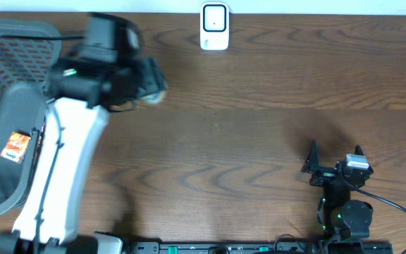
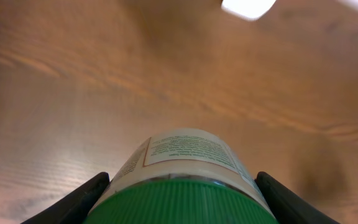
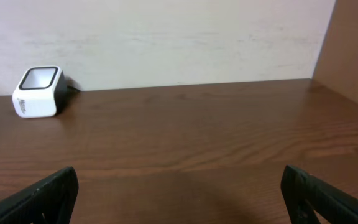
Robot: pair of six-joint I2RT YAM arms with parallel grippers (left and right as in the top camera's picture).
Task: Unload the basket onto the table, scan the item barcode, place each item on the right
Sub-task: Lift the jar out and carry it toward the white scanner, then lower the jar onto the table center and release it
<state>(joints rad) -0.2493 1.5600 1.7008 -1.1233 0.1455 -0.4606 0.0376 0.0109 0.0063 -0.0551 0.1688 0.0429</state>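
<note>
- Scanner (image 1: 214,26), white with its window facing up, sits at the far edge of the table (image 1: 259,127) in the overhead view.
- Left gripper (image 1: 152,86) is left of the scanner and a little nearer. It is blurred and pinches a jar (image 1: 156,97), of which only a pale end shows.
- A mesh basket (image 1: 5,85) lies further left of the scanner, with an orange packet (image 1: 16,146) in it.
- Right gripper (image 1: 335,156) is right of the scanner, well apart from it by the near edge. Its fingers are spread with nothing between them.
- Left wrist view: both dark fingers (image 2: 73,202) press the sides of the jar's (image 2: 188,152) green ribbed lid (image 2: 182,208). The printed label points away, above bare wood.
- Right wrist view: the scanner (image 3: 39,92) stands far left by the wall. The black fingers (image 3: 42,193) are wide apart over bare wood.
</note>
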